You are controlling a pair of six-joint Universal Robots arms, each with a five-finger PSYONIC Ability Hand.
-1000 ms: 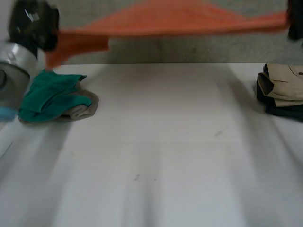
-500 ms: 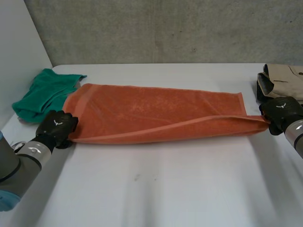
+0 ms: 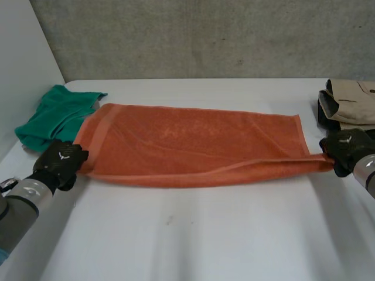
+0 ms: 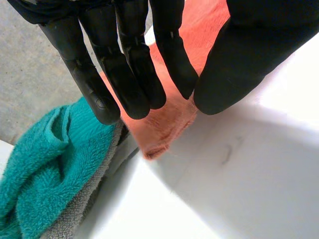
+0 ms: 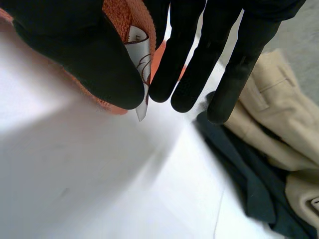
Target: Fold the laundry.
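the white table (image 3: 193, 240) carries an orange towel (image 3: 193, 143) stretched flat across its middle. a crumpled green cloth (image 3: 55, 114) lies at the towel's left end, and folded beige and dark clothes (image 3: 351, 105) sit beside its right end. the left hand (image 3: 58, 161) pinches the towel's near left corner between thumb and fingers. the right hand (image 3: 345, 146) pinches the near right corner, by a white label (image 5: 139, 57).

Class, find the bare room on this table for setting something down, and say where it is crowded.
Widest free patch: the table in front of the orange towel, toward the robot. A narrower strip lies behind the towel. Crowded: green cloth by the left hand, folded clothes by the right hand.
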